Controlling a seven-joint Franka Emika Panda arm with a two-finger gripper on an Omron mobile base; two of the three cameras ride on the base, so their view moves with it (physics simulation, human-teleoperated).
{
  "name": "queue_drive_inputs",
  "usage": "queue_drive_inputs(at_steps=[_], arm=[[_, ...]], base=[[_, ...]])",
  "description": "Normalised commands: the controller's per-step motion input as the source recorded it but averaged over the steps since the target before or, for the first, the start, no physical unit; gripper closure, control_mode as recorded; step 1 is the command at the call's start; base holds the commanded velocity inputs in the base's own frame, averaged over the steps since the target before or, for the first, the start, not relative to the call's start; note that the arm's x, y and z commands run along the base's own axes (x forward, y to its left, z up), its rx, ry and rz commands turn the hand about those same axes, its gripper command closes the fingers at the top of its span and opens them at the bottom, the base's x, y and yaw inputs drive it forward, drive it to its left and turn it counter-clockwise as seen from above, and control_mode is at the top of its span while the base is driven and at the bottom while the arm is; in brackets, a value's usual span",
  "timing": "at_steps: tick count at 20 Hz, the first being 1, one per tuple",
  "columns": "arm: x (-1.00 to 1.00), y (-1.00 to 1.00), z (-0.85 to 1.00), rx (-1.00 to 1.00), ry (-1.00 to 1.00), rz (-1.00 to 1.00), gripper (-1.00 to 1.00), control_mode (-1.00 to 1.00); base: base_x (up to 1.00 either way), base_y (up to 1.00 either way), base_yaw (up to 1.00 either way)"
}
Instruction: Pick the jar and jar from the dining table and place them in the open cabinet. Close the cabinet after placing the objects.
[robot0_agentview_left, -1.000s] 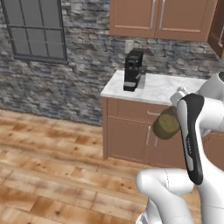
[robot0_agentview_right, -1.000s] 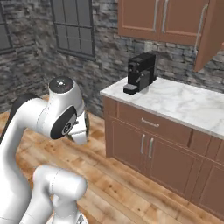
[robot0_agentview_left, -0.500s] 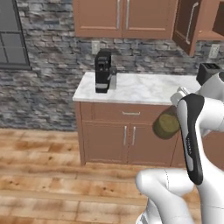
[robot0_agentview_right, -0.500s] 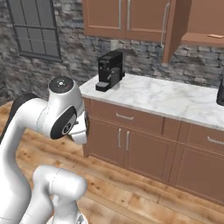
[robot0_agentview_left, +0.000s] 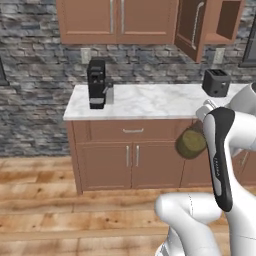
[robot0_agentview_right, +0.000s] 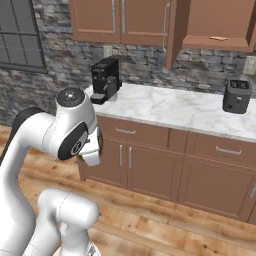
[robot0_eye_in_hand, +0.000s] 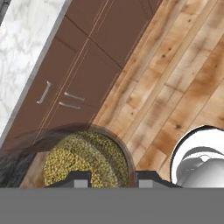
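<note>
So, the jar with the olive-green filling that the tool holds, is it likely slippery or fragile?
Probably both: the jar looks like smooth clear glass, so it may slip and could break if dropped. It appears nearly full, so likely heavy for its size. The tool pinches it from two sides.

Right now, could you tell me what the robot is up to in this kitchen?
The arm is carrying the jar with the olive-green filling, clamped in its gripper and held low in front of the base cabinets. It faces a marble counter with a coffee machine and a toaster. Above the toaster end, the wall cabinet stands open, its door swung out. The jar is not yet inside it.
</note>
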Motion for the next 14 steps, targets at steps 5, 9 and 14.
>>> queue_drive_inputs(at_steps=[5, 9, 14], arm=[[0.0, 0.0, 0.0, 0.0, 0.0, 0.0, 1.0, 1.0], [0.0, 0.0, 0.0, 0.0, 0.0, 0.0, 1.0, 1.0], [0.0, 0.0, 0.0, 0.0, 0.0, 0.0, 1.0, 1.0]], base=[[0.19, 0.0, -0.18], [0.25, -0.02, -0.12], [0.3, -0.07, -0.07]])
